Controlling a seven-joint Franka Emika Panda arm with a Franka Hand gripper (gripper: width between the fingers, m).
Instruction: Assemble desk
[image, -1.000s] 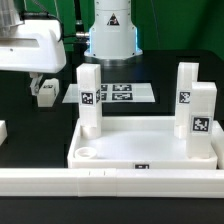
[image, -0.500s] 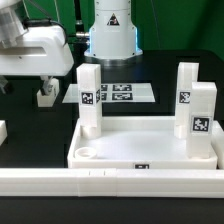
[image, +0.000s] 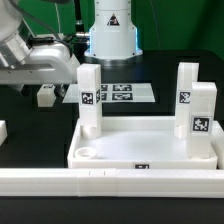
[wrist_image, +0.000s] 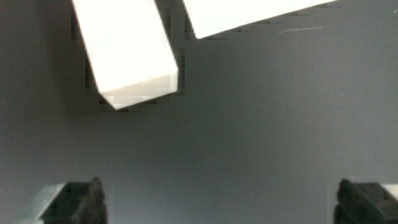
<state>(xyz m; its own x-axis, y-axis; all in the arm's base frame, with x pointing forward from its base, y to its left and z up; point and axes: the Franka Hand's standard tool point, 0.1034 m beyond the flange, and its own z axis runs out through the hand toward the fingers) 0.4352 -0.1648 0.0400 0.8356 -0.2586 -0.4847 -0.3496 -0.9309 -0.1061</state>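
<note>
The white desk tabletop (image: 140, 150) lies in the middle of the exterior view with three white tagged legs upright in it: one at its far left corner (image: 88, 95) and two on its right (image: 185, 92) (image: 204, 118). Its near left round socket (image: 86, 153) shows empty. A loose leg (image: 45, 96) lies on the black table at the exterior view's left. My gripper (image: 38, 84) hangs just above it, tilted. In the wrist view that leg (wrist_image: 134, 55) lies ahead of my gripper (wrist_image: 222, 205). The dark fingertips (wrist_image: 75, 202) stand wide apart with only bare table between them.
The marker board (image: 120, 93) lies behind the tabletop, before the robot base (image: 110, 30). A long white border rail (image: 110, 182) runs along the front. Another white piece (image: 2, 131) shows at the exterior view's left edge. A white edge (wrist_image: 249, 18) crosses the wrist view's corner.
The arm has swung toward the exterior view's right and tilted, its hand drawing slightly up from the loose leg. The leg stays on the table. The jaws remain wide.
</note>
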